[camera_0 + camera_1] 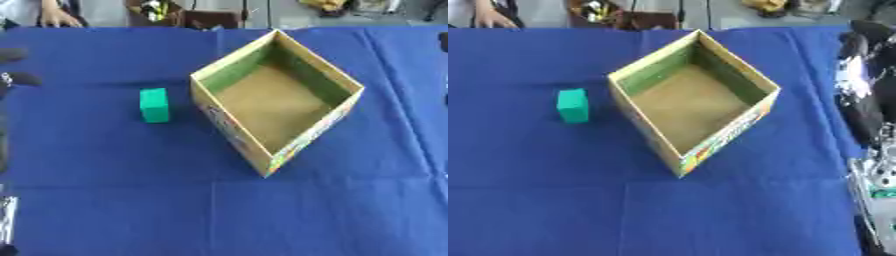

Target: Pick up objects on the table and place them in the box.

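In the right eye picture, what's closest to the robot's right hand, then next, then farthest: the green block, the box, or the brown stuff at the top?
From the right hand, at the right edge:
1. Box, middle.
2. Brown stuff, top, beyond the cloth.
3. Green block, left of the box.

The left hand (12, 80) is cut off by the left eye view's left edge, its fingers blurred beyond telling; the right hand (866, 90) runs off the right edge; the box's (710, 142) print beside it is unreadable.
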Controlling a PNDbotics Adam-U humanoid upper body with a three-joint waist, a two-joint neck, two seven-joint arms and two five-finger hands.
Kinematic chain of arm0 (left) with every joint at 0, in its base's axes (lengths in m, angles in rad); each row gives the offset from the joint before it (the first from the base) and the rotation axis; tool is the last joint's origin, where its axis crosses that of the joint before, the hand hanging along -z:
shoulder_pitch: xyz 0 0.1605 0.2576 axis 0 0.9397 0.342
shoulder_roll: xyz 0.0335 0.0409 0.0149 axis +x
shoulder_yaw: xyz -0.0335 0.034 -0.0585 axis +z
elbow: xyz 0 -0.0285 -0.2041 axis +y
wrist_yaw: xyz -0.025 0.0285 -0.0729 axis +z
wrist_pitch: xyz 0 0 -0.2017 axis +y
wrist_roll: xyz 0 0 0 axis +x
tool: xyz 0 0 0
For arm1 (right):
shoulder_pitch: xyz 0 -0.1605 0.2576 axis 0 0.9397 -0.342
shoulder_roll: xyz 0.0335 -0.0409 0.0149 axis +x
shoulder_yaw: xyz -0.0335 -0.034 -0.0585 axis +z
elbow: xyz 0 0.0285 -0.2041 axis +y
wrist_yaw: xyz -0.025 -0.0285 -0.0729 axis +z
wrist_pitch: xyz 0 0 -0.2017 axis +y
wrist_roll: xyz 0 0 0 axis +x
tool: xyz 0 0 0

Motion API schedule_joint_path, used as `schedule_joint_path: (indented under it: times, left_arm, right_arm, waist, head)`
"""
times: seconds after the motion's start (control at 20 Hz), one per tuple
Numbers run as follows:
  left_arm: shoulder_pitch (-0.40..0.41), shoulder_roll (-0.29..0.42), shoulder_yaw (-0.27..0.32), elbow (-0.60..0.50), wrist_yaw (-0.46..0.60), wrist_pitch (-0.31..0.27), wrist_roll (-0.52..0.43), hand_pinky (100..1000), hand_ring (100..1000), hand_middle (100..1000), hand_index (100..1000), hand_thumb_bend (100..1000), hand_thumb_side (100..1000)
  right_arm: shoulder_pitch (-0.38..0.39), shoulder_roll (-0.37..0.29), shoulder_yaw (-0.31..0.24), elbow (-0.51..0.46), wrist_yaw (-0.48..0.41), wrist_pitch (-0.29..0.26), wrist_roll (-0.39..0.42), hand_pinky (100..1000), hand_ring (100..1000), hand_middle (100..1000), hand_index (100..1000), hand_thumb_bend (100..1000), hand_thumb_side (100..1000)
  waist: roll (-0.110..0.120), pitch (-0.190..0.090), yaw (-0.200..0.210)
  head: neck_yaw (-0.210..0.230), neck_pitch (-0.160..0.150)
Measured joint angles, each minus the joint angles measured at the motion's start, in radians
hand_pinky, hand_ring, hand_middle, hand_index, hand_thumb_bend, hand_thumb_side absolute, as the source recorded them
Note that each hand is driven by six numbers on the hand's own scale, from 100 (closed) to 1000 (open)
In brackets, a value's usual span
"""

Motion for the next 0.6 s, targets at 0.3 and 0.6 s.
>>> schedule_joint_path:
  times: [0.3,0.6]
  left_arm:
    - [-0.09,0.143,0.007,0.0,-0.168,0.065,0.0,546,739,791,921,100,1000]
    - [-0.201,0.267,-0.024,0.01,-0.4,0.192,-0.088,565,754,801,930,100,1000]
  right_arm:
    - [0.005,0.0,0.002,0.0,0.0,0.002,0.002,767,731,600,749,100,592]
    - [0.011,0.0,0.006,0.0,0.0,0.006,0.007,768,731,599,749,100,594]
  waist:
    - [0.005,0.0,0.002]
    - [0.011,-0.001,-0.011]
  head:
    - [0.003,0.003]
    - [0.008,0.007]
